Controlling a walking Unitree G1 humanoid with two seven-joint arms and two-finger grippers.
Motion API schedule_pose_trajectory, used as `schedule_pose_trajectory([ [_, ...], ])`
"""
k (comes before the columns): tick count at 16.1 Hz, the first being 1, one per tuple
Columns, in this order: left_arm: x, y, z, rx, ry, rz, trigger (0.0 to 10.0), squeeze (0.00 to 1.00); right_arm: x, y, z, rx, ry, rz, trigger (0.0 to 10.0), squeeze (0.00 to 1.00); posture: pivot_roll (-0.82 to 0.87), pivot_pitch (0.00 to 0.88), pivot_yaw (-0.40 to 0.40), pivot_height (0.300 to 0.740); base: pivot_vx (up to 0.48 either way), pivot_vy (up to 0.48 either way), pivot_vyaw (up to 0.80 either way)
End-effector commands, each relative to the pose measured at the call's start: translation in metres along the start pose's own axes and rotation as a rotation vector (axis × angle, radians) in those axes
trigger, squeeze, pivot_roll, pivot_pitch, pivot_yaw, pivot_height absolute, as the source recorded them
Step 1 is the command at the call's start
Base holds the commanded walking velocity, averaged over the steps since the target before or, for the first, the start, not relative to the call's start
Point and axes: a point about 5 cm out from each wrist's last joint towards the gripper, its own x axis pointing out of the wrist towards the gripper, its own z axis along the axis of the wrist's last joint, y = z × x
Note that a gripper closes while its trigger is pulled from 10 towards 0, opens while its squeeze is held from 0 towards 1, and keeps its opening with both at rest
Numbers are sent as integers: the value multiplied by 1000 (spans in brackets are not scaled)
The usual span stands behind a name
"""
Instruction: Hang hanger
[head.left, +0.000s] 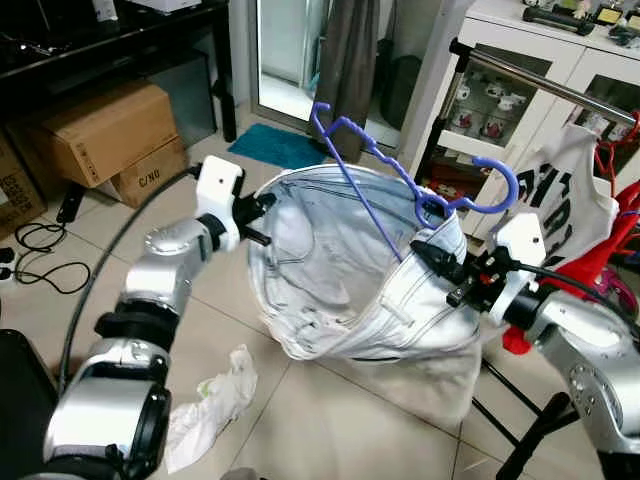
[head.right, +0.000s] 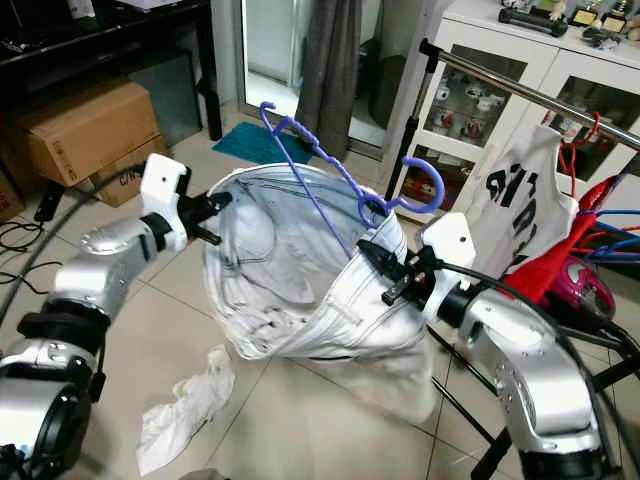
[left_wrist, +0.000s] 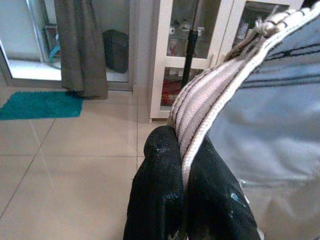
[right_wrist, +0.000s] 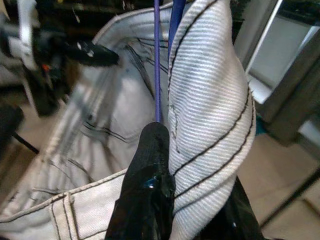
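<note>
A pale denim garment (head.left: 340, 270) hangs stretched open between my two grippers above the tiled floor. A purple hanger (head.left: 372, 168) stands slanted inside its waistband, and the hook (head.left: 497, 187) points toward the metal clothes rail (head.left: 560, 85) at the right. My left gripper (head.left: 262, 213) is shut on the waistband's left edge; the left wrist view shows the band (left_wrist: 200, 120) pinched between the fingers (left_wrist: 157, 165). My right gripper (head.left: 428, 255) is shut on the waistband's right edge (right_wrist: 210, 100). The hanger wire (right_wrist: 157, 60) runs down to that fingertip (right_wrist: 150, 150).
A white printed shirt (head.left: 560, 190) and red clothes (head.left: 612, 250) hang on the rail, in front of a white glass-door cabinet (head.left: 600, 70). A crumpled white cloth (head.left: 215, 400) lies on the floor. Cardboard boxes (head.left: 100, 130), cables (head.left: 40, 250) and a teal mat (head.left: 280, 145) lie to the left.
</note>
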Motion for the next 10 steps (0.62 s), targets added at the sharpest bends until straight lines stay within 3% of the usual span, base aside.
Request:
schedule_pose_trajectory([
  [1,-1,-2,8,60,-32,-24,10000,580,1,-6,8,-75,22,-9,10000,0,47,0,-71,740,0,0,0],
  [2,-5,-4,7,70,-29,-60,10000,1000,2,-10,8,-124,57,-17,10000,0,45,0,-72,740,0,0,0],
  [7,-23,-1,8,148,-57,-123,10000,1000,9,-19,16,-143,63,-13,10000,0,57,0,-96,740,0,0,0],
  [10,-42,5,7,92,-93,-178,10000,1000,14,-20,19,-140,57,10,10000,0,61,0,-101,740,0,0,0],
])
